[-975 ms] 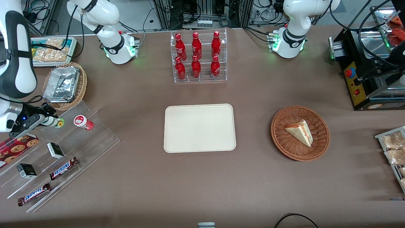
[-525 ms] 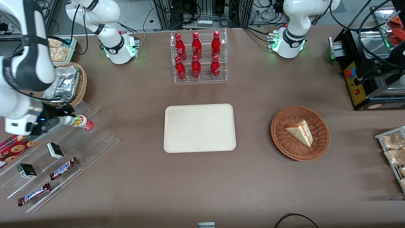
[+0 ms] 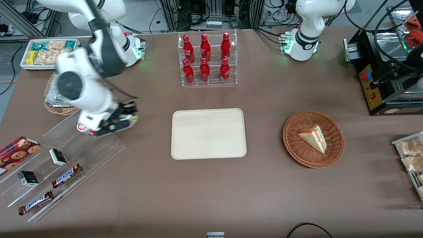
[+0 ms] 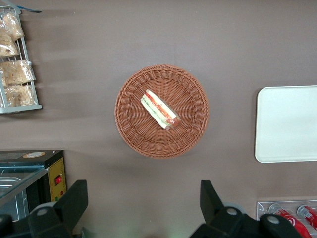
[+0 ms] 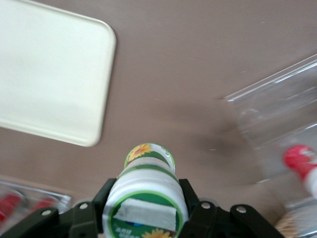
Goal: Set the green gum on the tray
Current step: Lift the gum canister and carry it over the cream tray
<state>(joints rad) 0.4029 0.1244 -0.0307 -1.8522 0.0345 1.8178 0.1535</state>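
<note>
My right gripper [image 3: 130, 118] hangs above the bare table between the clear acrylic stepped stand [image 3: 99, 145] and the cream tray [image 3: 209, 134], at about the height of the tray's rim that lies farther from the front camera. It is shut on the green gum [image 5: 147, 191], whose white lid with a green ring and green-yellow sunflower label sit between the black fingers [image 5: 105, 198]. In the front view the gripper hides most of the gum. The tray [image 5: 49, 74] has nothing on it, and the gum is short of its rounded corner.
A similar red-marked bottle [image 3: 82, 127] stays on the stand [image 5: 277, 114]. A rack of red cola bottles [image 3: 208, 59] stands farther from the front camera than the tray. A wicker basket [image 3: 313, 138] with a sandwich lies toward the parked arm's end. Snickers bars [image 3: 66, 176] lie on the stand's lower steps.
The right arm has swung from the acrylic stand toward the tray with the green gum in its gripper. The red-marked bottle stayed on the stand.
</note>
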